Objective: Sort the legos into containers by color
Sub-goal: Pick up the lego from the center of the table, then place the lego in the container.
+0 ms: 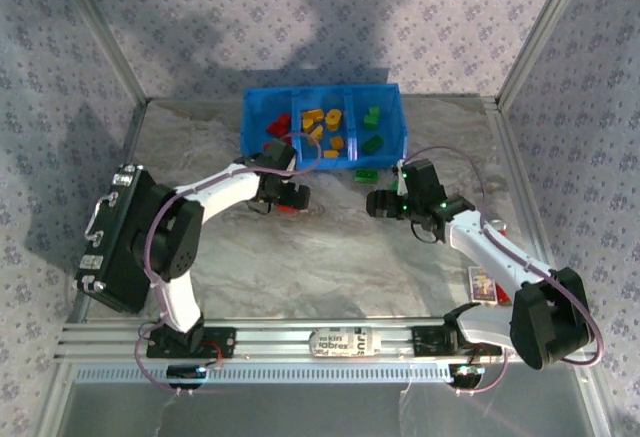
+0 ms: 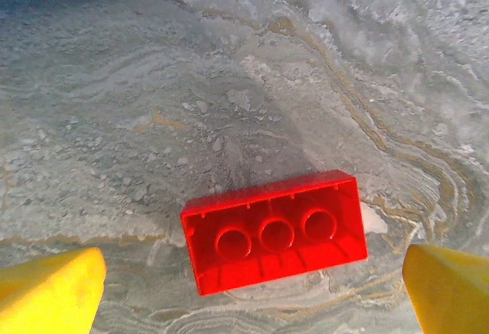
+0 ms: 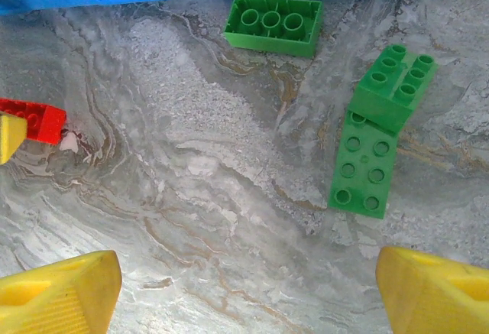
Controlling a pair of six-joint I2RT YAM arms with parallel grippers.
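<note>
While most legos (image 1: 325, 127) sit sorted in the blue bin (image 1: 320, 90), one red brick (image 2: 273, 231) lies unheld between the spread left hand's (image 2: 248, 288) fingers. Three green bricks (image 3: 273, 24) lie on the bench (image 3: 191, 158) ahead of the spread right hand (image 3: 248, 280).

Bright, soft shadows, mild blur

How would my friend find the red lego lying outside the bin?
Find the blue bin at the back. In front of its left end lies one red brick, hollow side up. The other loose bricks, further right, are green.
</note>
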